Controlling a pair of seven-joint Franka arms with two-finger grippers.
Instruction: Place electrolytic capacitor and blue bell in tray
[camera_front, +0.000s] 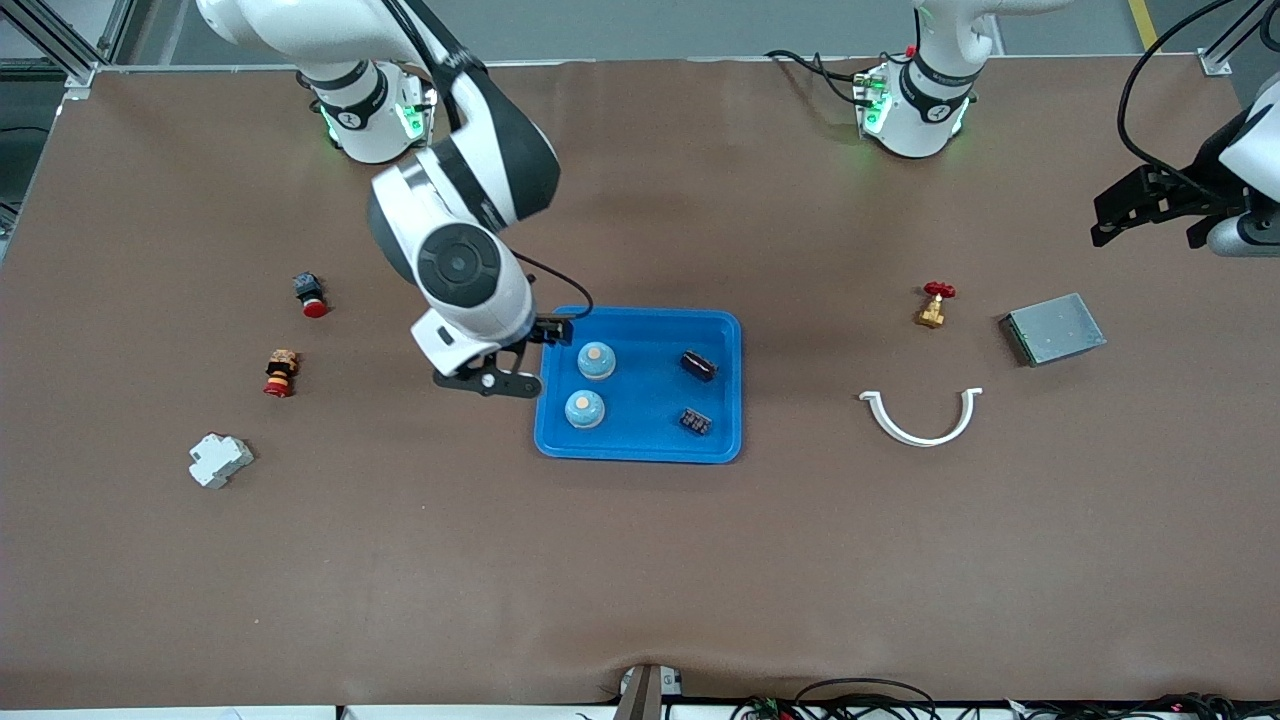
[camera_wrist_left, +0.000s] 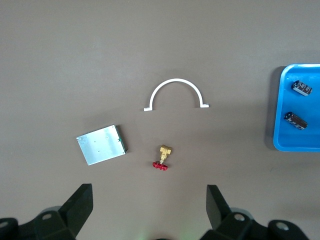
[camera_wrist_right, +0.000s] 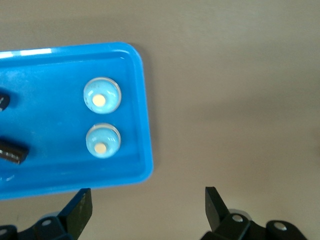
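Bells (camera_front: 596, 361), capacitors (camera_front: 698, 365): two each

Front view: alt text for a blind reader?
A blue tray mid-table holds two blue bells and two dark capacitors. The right tool hangs open, empty, just off the tray's rim; the left tool waits open over bare table.

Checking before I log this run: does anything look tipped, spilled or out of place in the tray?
Nothing stands out. Two blue bells sit upright and two dark capacitors lie inside the blue tray, all apart. Both grippers are open, empty.
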